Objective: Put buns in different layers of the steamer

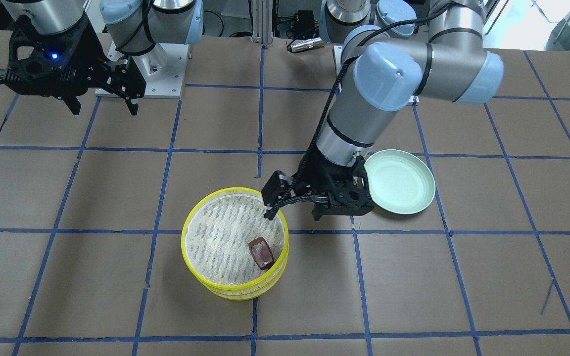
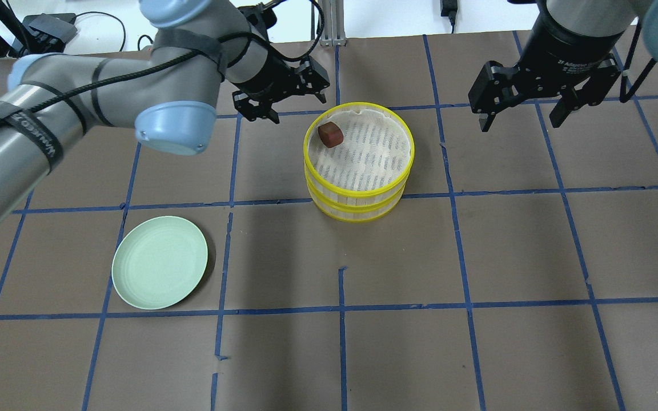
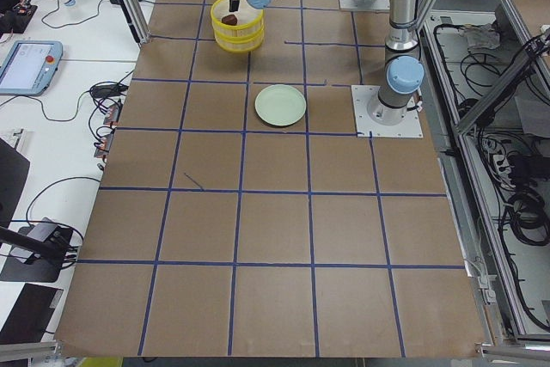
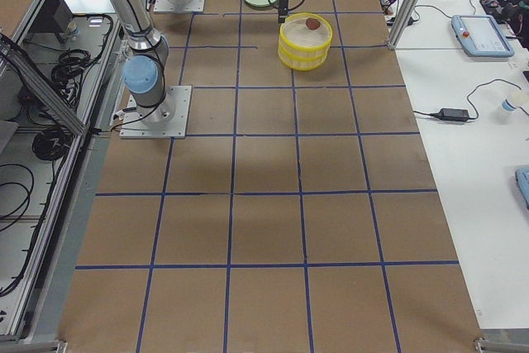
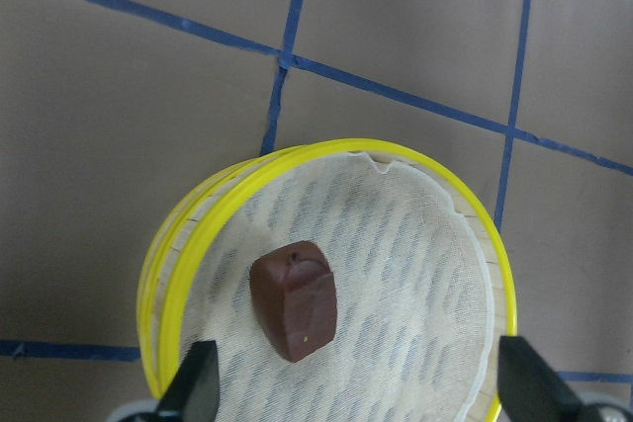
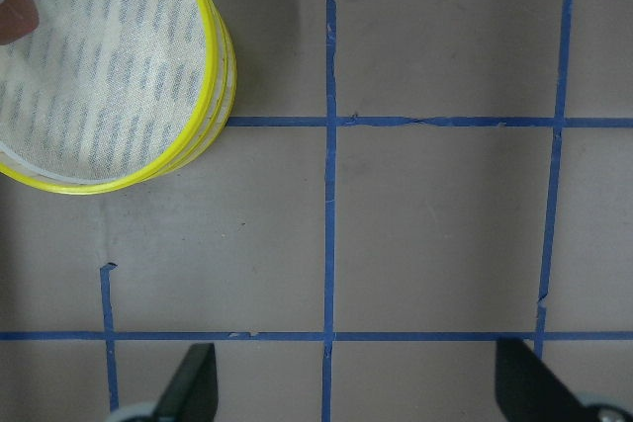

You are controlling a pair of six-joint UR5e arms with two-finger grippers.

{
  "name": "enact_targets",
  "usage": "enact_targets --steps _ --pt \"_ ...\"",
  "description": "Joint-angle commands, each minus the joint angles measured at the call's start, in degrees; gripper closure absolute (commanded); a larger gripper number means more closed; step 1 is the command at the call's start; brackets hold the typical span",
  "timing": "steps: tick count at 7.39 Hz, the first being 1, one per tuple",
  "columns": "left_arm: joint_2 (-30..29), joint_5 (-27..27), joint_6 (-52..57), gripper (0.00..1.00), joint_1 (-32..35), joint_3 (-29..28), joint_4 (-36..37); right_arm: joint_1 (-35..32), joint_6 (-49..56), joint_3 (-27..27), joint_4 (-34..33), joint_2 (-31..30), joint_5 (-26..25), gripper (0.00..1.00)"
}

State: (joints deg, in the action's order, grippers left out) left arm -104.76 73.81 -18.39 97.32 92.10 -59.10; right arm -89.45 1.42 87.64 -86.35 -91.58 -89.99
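Brown paper gridded with blue tape covers the surface (image 2: 512, 257); a cluttered desk (image 3: 51, 58) runs along its far side. One pale green plate (image 2: 159, 270) sits well apart from the left hand (image 2: 283, 105), toward the robot. That hand's fingers are spread and empty. One reddish-brown bun (image 2: 330, 134) lies just beside it, on the upper of two stacked steamer trays (image 2: 357, 191). The right hand (image 2: 520, 121) hovers well apart from them, spread and empty.

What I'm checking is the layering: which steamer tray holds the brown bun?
The top tray: the brown bun lies on its mesh, close to the rim. The lower tray sits underneath it, its inside hidden.
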Motion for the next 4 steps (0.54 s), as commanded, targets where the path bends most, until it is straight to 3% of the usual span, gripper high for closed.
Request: enact_targets --steps 1,3,4 --pt "7.17 5.68 16.12 0.00 -8.08 0.80 -14.75 -0.02 -0.11 0.07 -0.05 0.00 0.25 0.00" --pt "9.74 15.61 20.84 0.00 -9.25 0.80 -22.17 0.07 -0.11 -0.01 -0.31 0.00 0.25 0.00" --pt "11.92 16.62 21.37 0.00 -9.34 0.80 -25.16 0.07 -0.28 0.07 -0.31 0.00 0.16 0.00"
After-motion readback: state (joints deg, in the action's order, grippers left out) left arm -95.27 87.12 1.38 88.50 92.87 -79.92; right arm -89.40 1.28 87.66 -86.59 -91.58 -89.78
